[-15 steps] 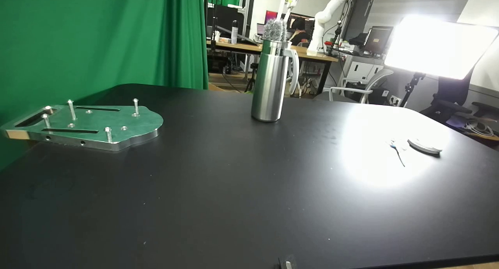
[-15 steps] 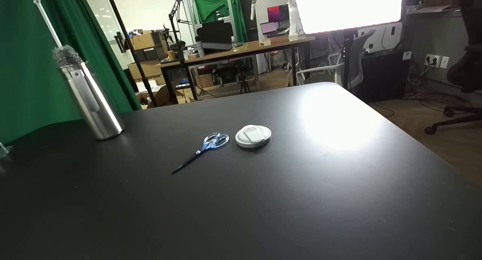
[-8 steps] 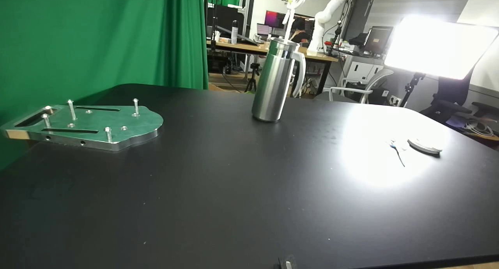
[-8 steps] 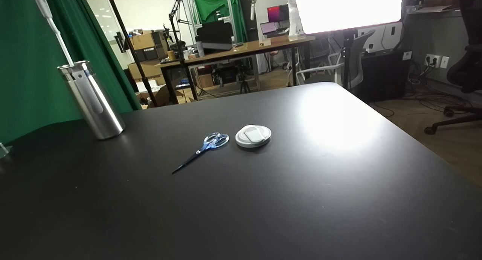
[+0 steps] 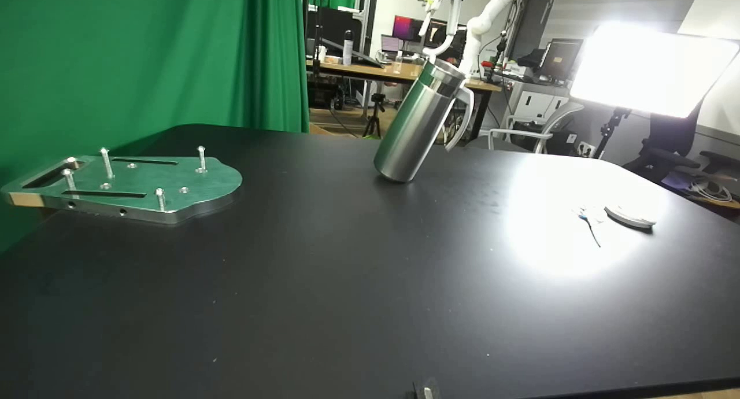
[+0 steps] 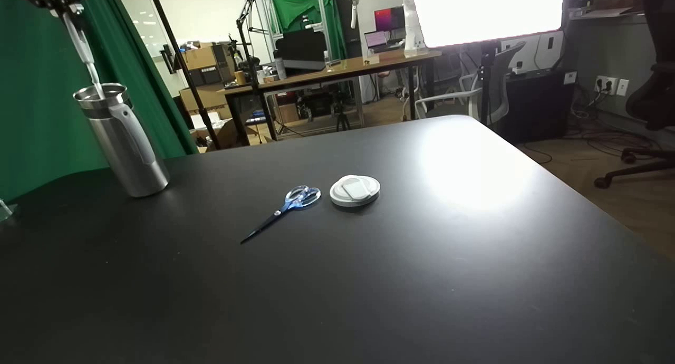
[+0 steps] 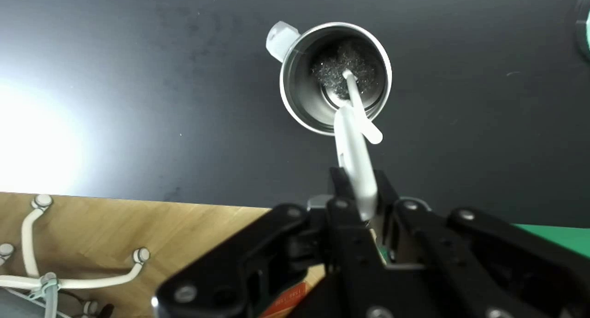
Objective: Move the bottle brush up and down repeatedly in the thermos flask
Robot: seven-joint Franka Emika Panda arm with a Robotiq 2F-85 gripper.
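The steel thermos flask (image 5: pixel 413 124) stands tilted on the black table, leaning right on its bottom edge; it also shows in an exterior view (image 6: pixel 126 147). In the wrist view I look into its open mouth (image 7: pixel 304 97). The bottle brush has a white handle (image 6: pixel 79 39), which also shows in an exterior view (image 5: pixel 455 17). Its grey bristle head (image 7: pixel 343 67) is deep inside the flask, hidden in both exterior views. My black gripper (image 7: pixel 359 184) is shut on the handle above the mouth; its lower part shows in an exterior view (image 6: pixel 60 2).
A white round lid (image 6: pixel 355 191) and blue-handled scissors (image 6: pixel 282 211) lie on the table. A metal plate with upright bolts (image 5: pixel 133 182) lies beside the green curtain (image 5: pixel 144 58). The table edge (image 7: pixel 152 201) and a chair base (image 7: pixel 46 281) show in the wrist view.
The brush has gone down; its bristles were at the flask's mouth and are now inside. The flask has tipped further over. My gripper has come down into view.
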